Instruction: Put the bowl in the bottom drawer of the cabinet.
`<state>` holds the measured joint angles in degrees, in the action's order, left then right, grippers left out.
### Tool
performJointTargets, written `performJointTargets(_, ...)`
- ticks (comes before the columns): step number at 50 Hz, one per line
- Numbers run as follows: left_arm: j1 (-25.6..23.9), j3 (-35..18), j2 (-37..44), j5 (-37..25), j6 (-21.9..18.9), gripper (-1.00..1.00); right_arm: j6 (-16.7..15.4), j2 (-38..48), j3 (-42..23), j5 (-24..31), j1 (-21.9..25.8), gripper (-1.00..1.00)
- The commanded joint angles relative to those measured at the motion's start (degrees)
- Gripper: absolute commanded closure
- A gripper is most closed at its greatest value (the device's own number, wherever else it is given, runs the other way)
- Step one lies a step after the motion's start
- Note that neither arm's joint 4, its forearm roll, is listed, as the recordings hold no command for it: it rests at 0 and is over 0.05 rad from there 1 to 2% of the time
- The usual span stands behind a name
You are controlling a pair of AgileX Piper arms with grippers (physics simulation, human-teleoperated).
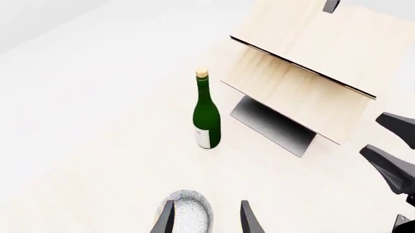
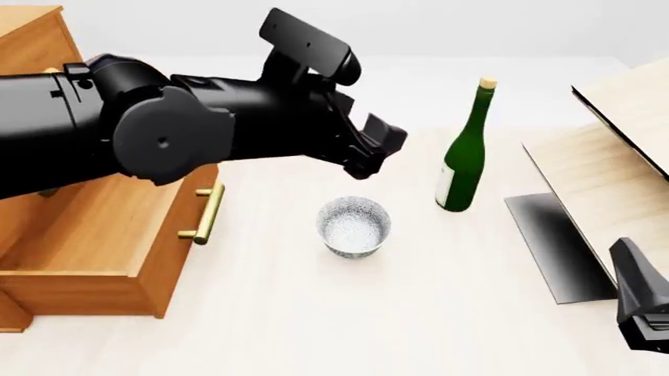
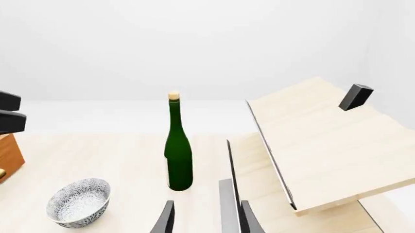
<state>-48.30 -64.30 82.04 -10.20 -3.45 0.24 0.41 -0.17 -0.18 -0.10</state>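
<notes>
Standing beside bowl: green bottle.

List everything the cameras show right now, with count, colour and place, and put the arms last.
bowl: one, white with blue-grey speckle, upright on the table, centre front.
bottle: one, green with a pale cork, standing right of the bowl.
cabinet: one, orange-brown wood, far left.
bottom drawer: one, orange-brown with a brass bar handle, pulled open toward the bowl.
pale wood unit: one, light wood with black parts, right side.
table: one, pale wood.
left gripper: one, black, open, above the bowl.
right gripper: one, black, open, low at the right.
</notes>
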Motion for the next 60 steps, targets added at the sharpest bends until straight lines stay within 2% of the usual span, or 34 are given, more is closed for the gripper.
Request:
performJointTargets(1,-0.06,-2.10,3.05,-2.33,1.65,-1.00,0.00,0.00,0.00,0.00,-0.01,-1.00)
performJointTargets(16,1.00,-3.16,7.59,-4.05,3.17,-1.00,-0.01,-0.01,0.00,0.00,0.00,-1.00)
performJointTargets(30,1.57,-6.97,12.20,-6.91,2.32,-1.00,0.01,0.00,0.00,0.00,-0.01,-1.00)
performJointTargets(60,2.99,-12.76,22.22,-8.59,2.69,-1.00,-0.01,0.00,0.00,0.00,0.00,-1.00)
